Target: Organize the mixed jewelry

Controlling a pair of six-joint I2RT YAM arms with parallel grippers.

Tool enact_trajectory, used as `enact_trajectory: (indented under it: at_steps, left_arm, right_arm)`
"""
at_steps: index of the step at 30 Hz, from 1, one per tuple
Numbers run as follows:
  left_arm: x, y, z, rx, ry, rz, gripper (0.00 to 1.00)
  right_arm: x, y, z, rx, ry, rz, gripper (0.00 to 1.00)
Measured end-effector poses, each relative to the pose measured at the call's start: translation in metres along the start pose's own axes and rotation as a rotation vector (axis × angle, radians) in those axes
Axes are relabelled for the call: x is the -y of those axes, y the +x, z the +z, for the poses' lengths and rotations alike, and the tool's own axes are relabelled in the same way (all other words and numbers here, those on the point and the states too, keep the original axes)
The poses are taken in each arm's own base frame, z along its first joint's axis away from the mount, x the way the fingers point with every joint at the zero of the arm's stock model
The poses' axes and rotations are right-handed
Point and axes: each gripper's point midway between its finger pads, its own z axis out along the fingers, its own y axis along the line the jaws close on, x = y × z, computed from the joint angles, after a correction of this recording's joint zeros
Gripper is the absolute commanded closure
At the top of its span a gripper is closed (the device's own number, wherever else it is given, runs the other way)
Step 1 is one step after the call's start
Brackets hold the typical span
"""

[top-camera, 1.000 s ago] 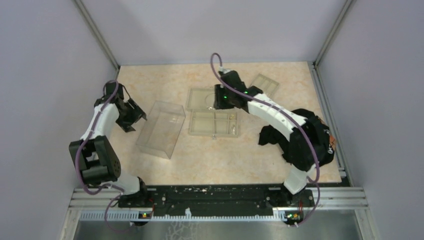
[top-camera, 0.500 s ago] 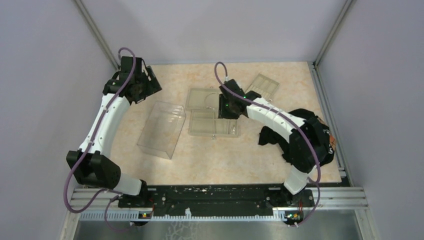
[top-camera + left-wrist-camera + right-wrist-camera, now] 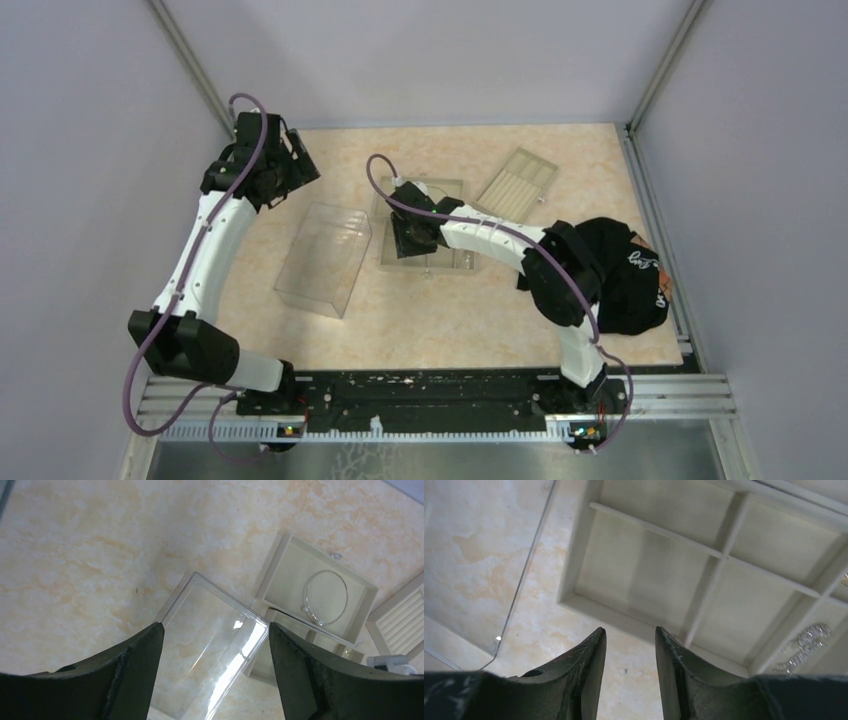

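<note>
Fingers first: your right gripper hangs with its jaws parted only narrowly and nothing between them, low over the corner of the divided tray. A sparkly silver piece lies in a compartment toward the right of that view, well apart from the tips. If that's your pick, slide across, widen the jaws before dropping, and come straight down inside that one compartment. Your left gripper is spread wide and empty, high above the clear box. Its camera gives you what the right wrist can't: the thin wire hoop lying flat in the single-well tray beyond. Overhead you get both arms and the black cloth, but the jewelry there is too small to tell.
</note>
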Motion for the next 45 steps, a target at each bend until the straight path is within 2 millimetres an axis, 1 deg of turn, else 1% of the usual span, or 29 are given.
enact_trajectory:
  at_steps: [3, 6, 9, 12, 14, 16, 18, 20, 22, 24, 25, 27, 28, 29, 31, 32, 35, 36, 38, 40, 42, 45]
  left_arm:
    - [-0.002, -0.006, -0.005, 0.024, -0.008, -0.005, 0.17]
    - [-0.004, -0.009, -0.008, 0.039, -0.015, -0.007, 0.16]
    - [-0.005, -0.009, -0.009, 0.037, -0.019, -0.008, 0.16]
    - [-0.006, -0.007, -0.009, 0.032, -0.023, -0.006, 0.16]
    - [-0.006, -0.007, -0.009, 0.032, -0.022, -0.005, 0.16]
    - [-0.006, -0.007, -0.009, 0.031, -0.022, -0.003, 0.16]
    - [-0.005, -0.006, -0.008, 0.026, -0.021, 0.002, 0.16]
    - [-0.005, -0.005, -0.005, 0.019, -0.021, 0.007, 0.16]
    - [-0.004, -0.002, -0.001, 0.005, -0.02, 0.015, 0.16]
    - [-0.003, 0.002, 0.004, -0.013, -0.019, 0.023, 0.16]
    - [-0.002, 0.004, 0.006, -0.022, -0.018, 0.025, 0.16]
    - [-0.001, 0.007, 0.01, -0.036, -0.016, 0.03, 0.16]
    - [-0.001, 0.009, 0.012, -0.042, -0.016, 0.032, 0.16]
    - [-0.001, 0.01, 0.013, -0.046, -0.015, 0.034, 0.16]
    - [-0.001, 0.011, 0.014, -0.049, -0.016, 0.039, 0.15]
    - [-0.002, 0.011, 0.015, -0.051, -0.017, 0.041, 0.15]
    - [-0.007, 0.015, 0.018, -0.059, -0.033, 0.051, 0.15]
    - [-0.01, 0.017, 0.019, -0.065, -0.039, 0.054, 0.15]
    - [-0.018, 0.02, 0.022, -0.075, -0.057, 0.051, 0.15]
    - [-0.032, 0.02, 0.027, -0.086, -0.083, 0.033, 0.15]
    - [-0.051, 0.02, 0.031, -0.096, -0.11, 0.0, 0.15]
    - [-0.086, 0.019, 0.033, -0.105, -0.157, -0.063, 0.14]
  right_arm:
    - [-0.011, -0.006, 0.014, 0.001, -0.031, -0.02, 0.59]
    - [-0.023, -0.009, 0.033, -0.01, -0.065, -0.031, 0.59]
    - [-0.031, 0.001, 0.047, -0.058, -0.106, -0.044, 0.59]
    - [-0.032, 0.02, 0.047, -0.113, -0.151, -0.068, 0.59]
    - [-0.026, 0.037, 0.04, -0.155, -0.17, -0.092, 0.59]
    - [-0.018, 0.052, 0.028, -0.186, -0.184, -0.127, 0.59]
    - [-0.004, 0.072, 0.008, -0.234, -0.182, -0.177, 0.59]
    - [0.011, 0.084, -0.009, -0.257, -0.165, -0.219, 0.59]
    - [0.026, 0.09, -0.029, -0.262, -0.127, -0.251, 0.59]
    - [0.035, 0.086, -0.047, -0.24, -0.094, -0.259, 0.58]
    - [0.039, 0.08, -0.056, -0.213, -0.074, -0.255, 0.58]
    - [0.049, 0.064, -0.078, -0.139, -0.019, -0.205, 0.57]
    - [0.052, 0.061, -0.081, -0.125, -0.006, -0.189, 0.56]
    - [0.057, 0.056, -0.088, -0.096, 0.022, -0.13, 0.53]
    - [0.07, 0.052, -0.095, -0.059, 0.064, -0.001, 0.43]
    - [0.078, 0.054, -0.096, -0.054, 0.085, 0.066, 0.4]
    - [0.105, 0.073, -0.092, -0.063, 0.158, 0.278, 0.39]
    - [0.11, 0.08, -0.09, -0.073, 0.177, 0.33, 0.4]
    - [0.115, 0.088, -0.083, -0.078, 0.2, 0.419, 0.41]
    - [0.117, 0.089, -0.079, -0.067, 0.207, 0.495, 0.44]
    - [0.119, 0.081, -0.076, -0.044, 0.204, 0.574, 0.46]
    - [0.125, 0.071, -0.069, -0.02, 0.215, 0.68, 0.47]
